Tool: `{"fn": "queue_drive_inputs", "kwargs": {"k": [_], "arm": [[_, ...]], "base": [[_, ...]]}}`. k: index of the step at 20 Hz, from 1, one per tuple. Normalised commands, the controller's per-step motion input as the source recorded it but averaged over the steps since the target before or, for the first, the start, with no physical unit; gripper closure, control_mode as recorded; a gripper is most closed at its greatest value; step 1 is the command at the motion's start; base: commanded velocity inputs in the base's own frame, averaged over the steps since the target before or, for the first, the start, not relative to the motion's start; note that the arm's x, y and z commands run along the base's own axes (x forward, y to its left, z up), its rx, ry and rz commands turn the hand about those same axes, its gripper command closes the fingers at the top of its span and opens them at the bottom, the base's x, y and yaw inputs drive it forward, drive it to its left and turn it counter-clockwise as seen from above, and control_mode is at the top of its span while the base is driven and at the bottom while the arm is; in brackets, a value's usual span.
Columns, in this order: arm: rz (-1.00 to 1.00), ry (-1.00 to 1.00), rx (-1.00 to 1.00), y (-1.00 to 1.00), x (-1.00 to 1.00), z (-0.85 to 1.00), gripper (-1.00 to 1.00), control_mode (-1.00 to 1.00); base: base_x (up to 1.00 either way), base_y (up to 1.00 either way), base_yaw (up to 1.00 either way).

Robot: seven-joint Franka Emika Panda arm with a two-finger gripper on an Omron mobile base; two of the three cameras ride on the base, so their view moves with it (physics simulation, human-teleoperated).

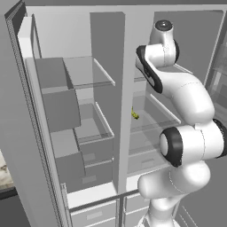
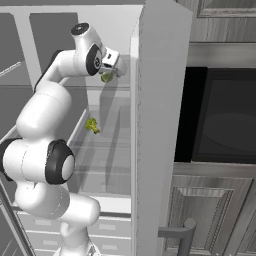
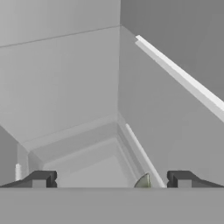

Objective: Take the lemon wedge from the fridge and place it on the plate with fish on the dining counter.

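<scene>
From the left base view I see the fridge (image 1: 106,111) standing open, my arm reaching into its right-hand compartment, and a small yellow-green item (image 1: 134,115) on a glass shelf (image 1: 153,122) there. From the right base view the tool (image 2: 111,70) sits high inside that compartment, with a small greenish piece, likely the lemon wedge (image 2: 106,77), just beneath it; a second yellow-green item lies on the shelf lower down. In the hand view the tool's fingertips (image 3: 40,179) stand wide apart, gripping nothing, and the wedge's pale tip shows between them, close to the right one.
</scene>
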Motion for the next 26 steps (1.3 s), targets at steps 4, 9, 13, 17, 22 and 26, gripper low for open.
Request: {"fn": "queue_drive_inputs", "kwargs": {"k": [4, 9, 13, 17, 22, 26], "arm": [[-0.04, 0.05, 0.04, 0.0, -0.13, -0.14, -1.0, -1.0], [-0.04, 0.0, 0.1, 0.0, -0.04, -0.08, 1.0, -1.0], [-0.02, 0.0, 0.07, 0.0, 0.0, -0.03, 1.0, -1.0], [0.0, 0.0, 0.0, 0.0, 0.0, 0.0, 1.0, -1.0], [0.0, 0.0, 0.0, 0.0, -0.03, 0.0, 1.0, -1.0], [0.0, -0.11, 0.0, 0.0, -0.2, 0.08, 1.0, -1.0]], "base": [[0.0, 0.0, 0.0], [0.0, 0.0, 0.0], [0.0, 0.0, 0.0], [0.0, 0.0, 0.0], [0.0, 0.0, 0.0], [0.0, 0.0, 0.0]]}}
